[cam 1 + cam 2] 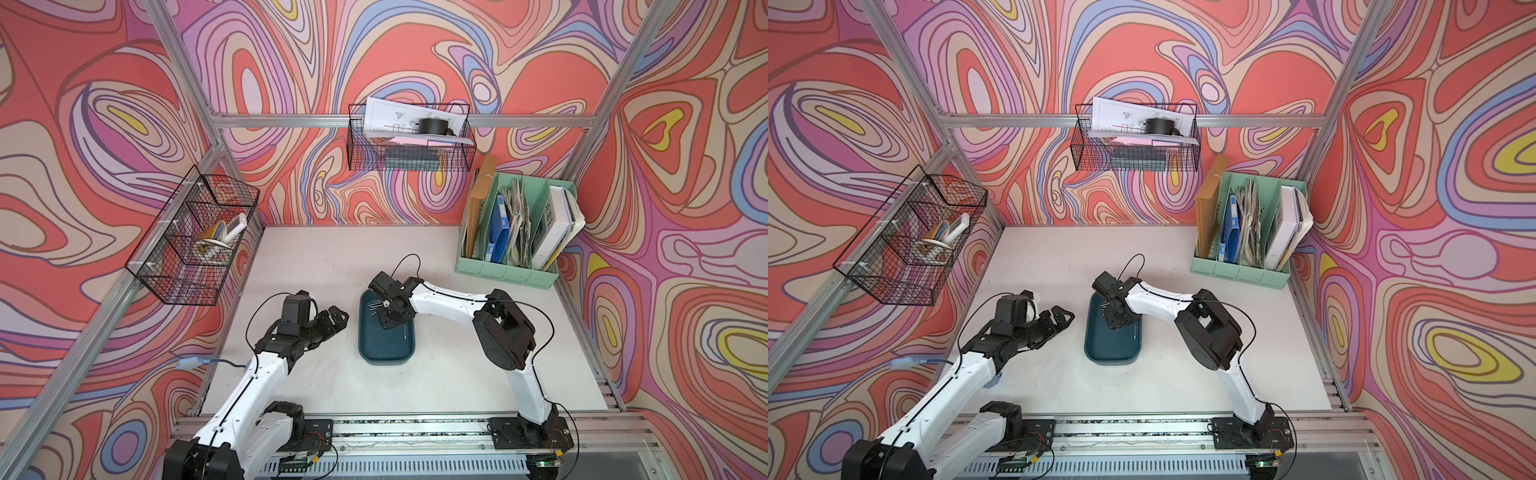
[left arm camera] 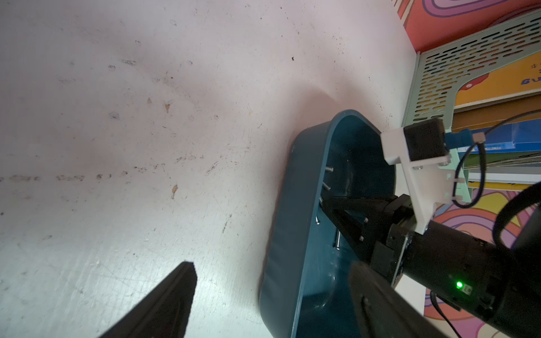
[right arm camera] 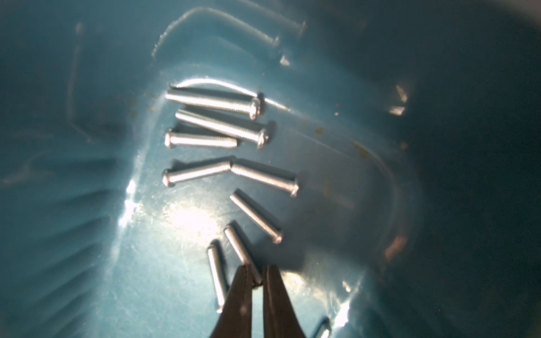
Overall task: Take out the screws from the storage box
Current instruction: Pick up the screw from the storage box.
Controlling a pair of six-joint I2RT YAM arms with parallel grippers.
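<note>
Left gripper [image 1: 337,316] hovers over the tabletop [image 1: 299,374], fingers [image 2: 172,298] wide and empty. All screws [image 3: 216,137] seen lie in the storage box [image 1: 384,351]; none seems removed. Inside it, the right gripper [image 3: 257,282] has narrow fingers [image 3: 240,301] nipping one screw [image 3: 241,251], not yet lifted.

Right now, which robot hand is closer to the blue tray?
Right. The right gripper is inside the tray, pinching a screw; the left gripper hangs open beside the tray.
</note>
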